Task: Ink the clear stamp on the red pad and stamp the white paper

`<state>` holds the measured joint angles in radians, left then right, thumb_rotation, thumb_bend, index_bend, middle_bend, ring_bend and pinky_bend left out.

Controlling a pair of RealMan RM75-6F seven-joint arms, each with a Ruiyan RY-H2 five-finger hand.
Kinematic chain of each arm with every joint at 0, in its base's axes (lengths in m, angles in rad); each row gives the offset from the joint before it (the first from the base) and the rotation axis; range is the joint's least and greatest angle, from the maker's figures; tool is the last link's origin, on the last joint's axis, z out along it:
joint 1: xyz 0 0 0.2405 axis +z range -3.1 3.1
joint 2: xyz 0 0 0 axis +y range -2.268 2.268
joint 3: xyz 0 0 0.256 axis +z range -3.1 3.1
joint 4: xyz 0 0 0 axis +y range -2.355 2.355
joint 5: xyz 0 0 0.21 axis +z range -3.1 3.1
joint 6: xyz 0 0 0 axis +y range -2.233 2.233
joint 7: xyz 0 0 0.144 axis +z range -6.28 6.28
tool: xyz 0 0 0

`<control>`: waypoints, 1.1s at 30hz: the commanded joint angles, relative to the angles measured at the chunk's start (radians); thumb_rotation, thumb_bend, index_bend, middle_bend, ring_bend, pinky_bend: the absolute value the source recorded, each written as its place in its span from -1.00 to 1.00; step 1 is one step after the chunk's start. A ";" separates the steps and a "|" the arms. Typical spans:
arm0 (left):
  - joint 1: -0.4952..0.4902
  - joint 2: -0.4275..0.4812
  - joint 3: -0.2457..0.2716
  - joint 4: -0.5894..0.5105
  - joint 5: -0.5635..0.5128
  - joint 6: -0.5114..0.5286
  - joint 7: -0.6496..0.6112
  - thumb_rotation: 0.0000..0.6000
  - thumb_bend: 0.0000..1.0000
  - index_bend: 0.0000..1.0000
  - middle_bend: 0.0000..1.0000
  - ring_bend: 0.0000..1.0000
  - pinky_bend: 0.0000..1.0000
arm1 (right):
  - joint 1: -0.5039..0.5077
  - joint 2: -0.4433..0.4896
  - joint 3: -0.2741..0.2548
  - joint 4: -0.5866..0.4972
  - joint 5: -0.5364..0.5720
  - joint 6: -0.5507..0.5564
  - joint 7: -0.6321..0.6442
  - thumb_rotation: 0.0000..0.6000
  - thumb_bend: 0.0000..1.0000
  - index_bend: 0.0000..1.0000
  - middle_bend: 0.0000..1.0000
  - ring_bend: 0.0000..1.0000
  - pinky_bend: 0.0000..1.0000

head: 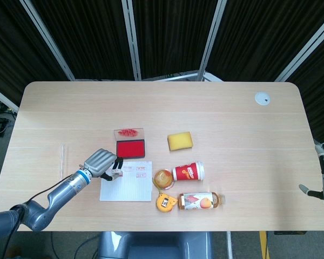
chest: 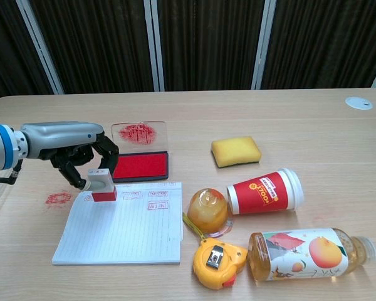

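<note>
My left hand (chest: 75, 157) holds the clear stamp (chest: 102, 186) by its top, and the stamp's red-inked base sits at the top-left corner of the white paper (chest: 122, 226). I cannot tell whether the base touches the sheet. Several faint red stamp marks run along the paper's top edge. The red pad (chest: 141, 166) lies open just behind the paper, with its ink-smeared clear lid (chest: 138, 133) beyond it. In the head view the left hand (head: 100, 163) is over the paper's top-left corner and below the pad (head: 130, 148). Only a sliver of my right hand (head: 309, 189) shows at the far right edge.
Right of the paper lie an orange jelly cup (chest: 207, 210), a tipped red paper cup (chest: 265, 191), a yellow tape measure (chest: 218, 260) and a juice bottle (chest: 307, 252) on its side. A yellow sponge (chest: 236, 151) sits further back. A red ink smudge (chest: 58, 198) marks the table.
</note>
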<state>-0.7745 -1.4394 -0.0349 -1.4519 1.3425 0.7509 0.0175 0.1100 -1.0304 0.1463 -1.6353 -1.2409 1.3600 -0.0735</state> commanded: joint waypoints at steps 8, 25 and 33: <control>-0.001 -0.073 0.008 0.081 0.037 0.023 0.004 1.00 -0.15 0.21 0.17 0.70 0.66 | 0.000 0.000 0.002 0.007 0.009 -0.004 0.001 1.00 -1.00 -1.00 -1.00 -1.00 -1.00; -0.014 -0.126 0.003 0.127 0.039 0.018 0.010 1.00 -0.15 0.21 0.17 0.70 0.66 | 0.000 0.000 0.006 0.013 0.020 -0.008 0.006 1.00 -1.00 -1.00 -1.00 -1.00 -1.00; -0.025 -0.155 -0.007 0.141 0.020 0.013 0.051 1.00 -0.16 0.20 0.17 0.70 0.66 | 0.001 -0.001 0.008 0.016 0.026 -0.010 0.005 1.00 -1.00 -1.00 -1.00 -1.00 -1.00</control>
<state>-0.7967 -1.5884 -0.0403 -1.3130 1.3684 0.7648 0.0588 0.1110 -1.0309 0.1539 -1.6193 -1.2152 1.3499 -0.0687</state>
